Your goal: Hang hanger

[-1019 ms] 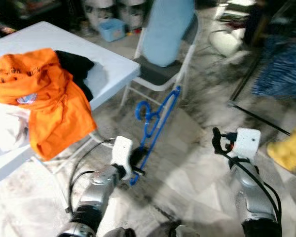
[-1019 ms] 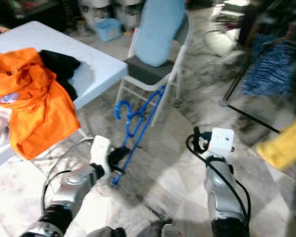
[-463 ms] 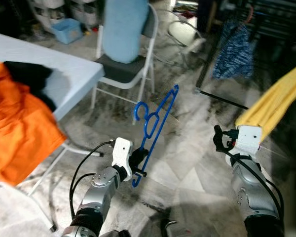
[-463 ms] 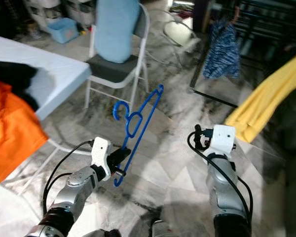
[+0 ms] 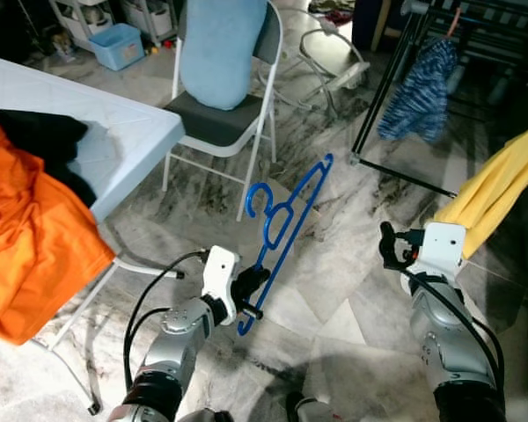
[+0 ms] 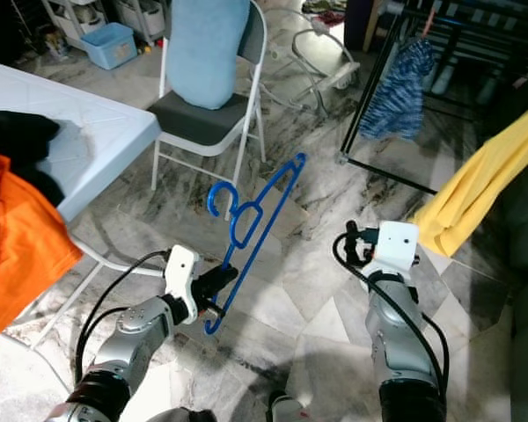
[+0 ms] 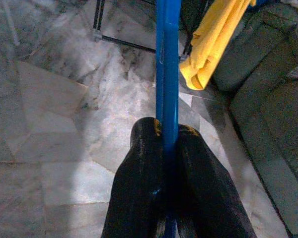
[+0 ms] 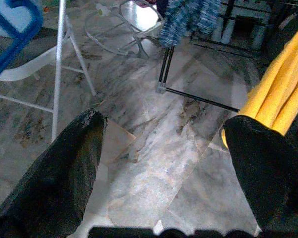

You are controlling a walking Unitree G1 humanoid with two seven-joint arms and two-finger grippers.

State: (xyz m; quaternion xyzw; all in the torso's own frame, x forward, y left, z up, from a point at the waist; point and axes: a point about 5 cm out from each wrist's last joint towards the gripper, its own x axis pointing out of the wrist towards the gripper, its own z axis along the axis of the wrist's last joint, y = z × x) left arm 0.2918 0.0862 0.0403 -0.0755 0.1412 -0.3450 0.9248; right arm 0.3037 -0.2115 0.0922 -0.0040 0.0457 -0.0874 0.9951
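My left gripper [image 5: 249, 292] is shut on the lower end of a blue plastic hanger [image 5: 286, 223], which slants up and away with its hook at the left. In the left wrist view the two black fingers [image 7: 141, 163] pinch the blue bar of the hanger [image 7: 167, 59]. My right gripper [image 5: 386, 246] is raised at the right, open and holding nothing; its fingers [image 8: 64, 168] stand wide apart over the marble floor. A black clothes rack [image 5: 396, 61] stands at the back right with a blue patterned garment [image 5: 414, 92] on it.
A white folding chair [image 5: 220, 123] with a light blue cushion stands ahead on the left. A white table [image 5: 114, 145] at the left carries orange [image 5: 31, 233] and black clothes. A yellow garment [image 5: 502, 185] hangs at the right. A dark green sofa [image 7: 268, 99] lies beyond.
The camera has swung right and then steadied, so the table slid left and the rack and yellow garment came in. The left gripper still holds the hanger; the right arm has hardly moved.
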